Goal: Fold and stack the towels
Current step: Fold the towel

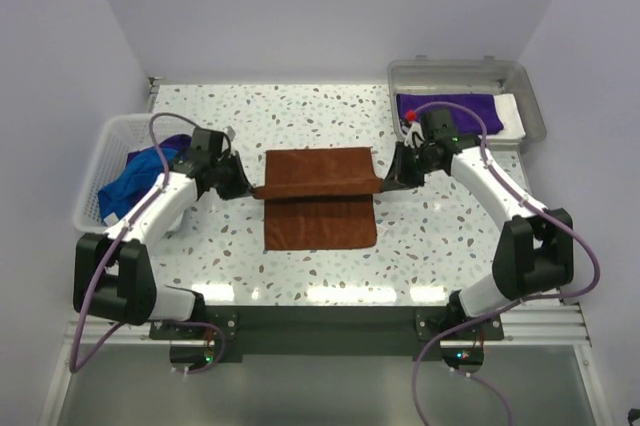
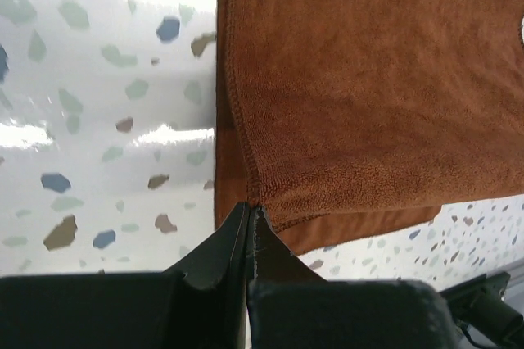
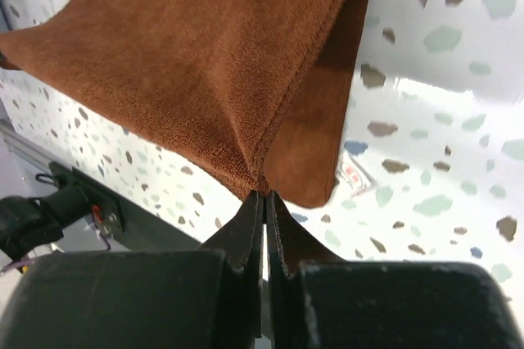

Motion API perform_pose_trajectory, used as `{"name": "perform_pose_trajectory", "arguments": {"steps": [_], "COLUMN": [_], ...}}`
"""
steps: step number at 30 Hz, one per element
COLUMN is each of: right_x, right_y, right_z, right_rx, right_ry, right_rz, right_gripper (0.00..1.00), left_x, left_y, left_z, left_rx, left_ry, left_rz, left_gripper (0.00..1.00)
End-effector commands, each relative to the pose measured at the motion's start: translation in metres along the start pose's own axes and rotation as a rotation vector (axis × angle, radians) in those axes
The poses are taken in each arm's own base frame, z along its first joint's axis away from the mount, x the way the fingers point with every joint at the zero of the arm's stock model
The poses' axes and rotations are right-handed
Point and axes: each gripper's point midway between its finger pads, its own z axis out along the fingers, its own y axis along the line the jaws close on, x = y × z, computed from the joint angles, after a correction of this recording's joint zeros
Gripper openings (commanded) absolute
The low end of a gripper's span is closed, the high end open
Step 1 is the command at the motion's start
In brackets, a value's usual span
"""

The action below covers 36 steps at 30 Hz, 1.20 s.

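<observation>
A rust-brown towel [image 1: 320, 196] lies mid-table, its far half lifted and doubled over the near half. My left gripper [image 1: 252, 189] is shut on the towel's left edge [image 2: 246, 177]; its tips [image 2: 250, 208] pinch the hem. My right gripper [image 1: 385, 182] is shut on the right edge [image 3: 270, 160], tips [image 3: 264, 195] clamped on the hem. A purple towel [image 1: 450, 108] lies in the grey tray [image 1: 530, 96] at the back right. A blue towel [image 1: 128, 186] and a purple one [image 1: 172, 143] sit in the white basket [image 1: 105, 146] at the left.
The speckled table [image 1: 300, 111] runs between basket and tray. A white sheet [image 1: 510, 111] lines the tray beside the purple towel. A small red thing [image 1: 410, 115] shows on my right gripper. The arm bases stand at the near edge.
</observation>
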Motion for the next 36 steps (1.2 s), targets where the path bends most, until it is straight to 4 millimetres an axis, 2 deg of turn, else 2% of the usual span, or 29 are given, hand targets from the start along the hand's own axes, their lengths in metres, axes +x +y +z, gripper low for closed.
{"name": "perform_pose_trajectory", "arguments": {"steps": [1,4,8,11,15,18,21,29,32,35,36], "right_x": [0.019,0.033,0.054,0.073,0.107,0.125,0.135,0.152,0.147,0.133,0.123], "right_y": [0.001,-0.003,-0.005,-0.012,-0.021,-0.03,-0.037,-0.057,-0.057,-0.05,-0.045], "right_z": [-0.016,-0.016,-0.014,-0.007,0.013,0.03,0.044,0.056,0.052,0.042,0.038], "right_rx": [0.005,0.012,0.017,0.028,0.059,0.08,0.09,0.138,0.155,0.163,0.162], "right_ry": [0.005,0.028,0.059,0.093,0.184,0.234,0.252,0.29,0.279,0.252,0.227], "right_rz": [-0.013,-0.004,0.011,0.024,0.036,0.056,0.083,0.096,0.077,0.044,0.03], "right_gripper": [0.0,0.0,0.0,0.0,0.0,0.0,0.0,0.0,0.0,0.0,0.0], "left_x": [0.024,0.048,0.069,0.089,0.102,0.11,0.114,0.128,0.124,0.114,0.11], "left_y": [0.002,0.009,0.012,0.013,0.028,0.039,0.047,0.056,0.053,0.044,0.042], "left_z": [-0.009,-0.007,-0.004,0.001,0.006,0.009,0.013,0.021,0.021,0.017,0.015], "left_rx": [0.01,-0.002,-0.015,-0.027,-0.086,-0.128,-0.155,-0.173,-0.166,-0.151,-0.153], "left_ry": [0.032,0.07,0.1,0.141,0.154,0.16,0.167,0.201,0.196,0.179,0.172], "left_rz": [-0.023,-0.028,-0.028,-0.025,-0.026,-0.029,-0.029,-0.026,-0.024,-0.018,-0.015], "left_gripper": [0.0,0.0,0.0,0.0,0.0,0.0,0.0,0.0,0.0,0.0,0.0]}}
